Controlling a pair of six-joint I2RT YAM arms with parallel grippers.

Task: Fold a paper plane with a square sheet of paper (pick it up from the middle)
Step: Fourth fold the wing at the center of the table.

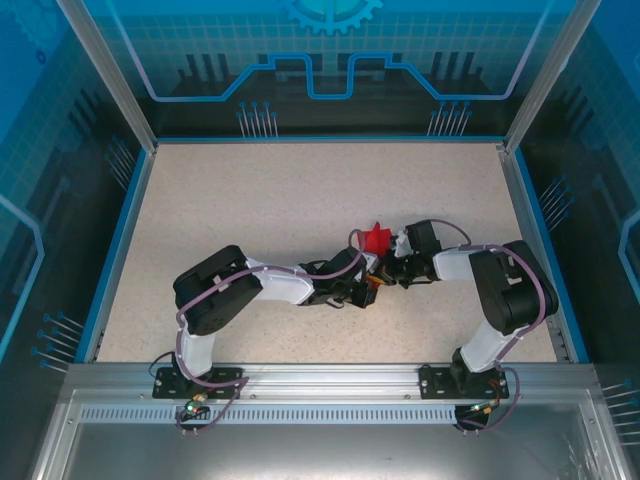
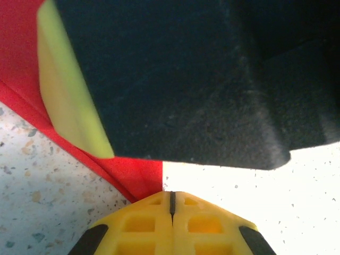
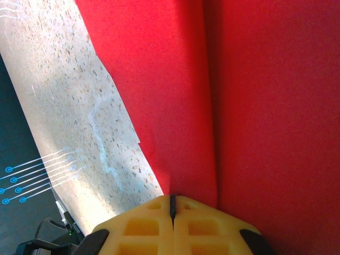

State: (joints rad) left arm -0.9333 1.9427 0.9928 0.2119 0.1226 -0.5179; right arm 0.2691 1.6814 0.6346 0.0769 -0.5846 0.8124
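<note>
**Both arms meet mid-table, jaws closed, red sheet between them**

From the top, the left gripper (image 1: 366, 287) and the right gripper (image 1: 388, 268) sit tip to tip near the middle of the speckled table (image 1: 250, 200), and the red sheet (image 1: 376, 238) pokes up crumpled just behind them. On the left wrist, the left gripper (image 2: 171, 201) has its yellow fingers pressed together; the red sheet (image 2: 18, 58) runs down to their tips, though I cannot tell if it is pinched, and a dark body (image 2: 186, 79) with a yellow-green pad (image 2: 69, 106) looms above. On the right wrist, the right gripper (image 3: 172, 204) is clamped on the red sheet (image 3: 255, 106), a crease running straight into its tips, table (image 3: 79, 106) to the left.
</note>
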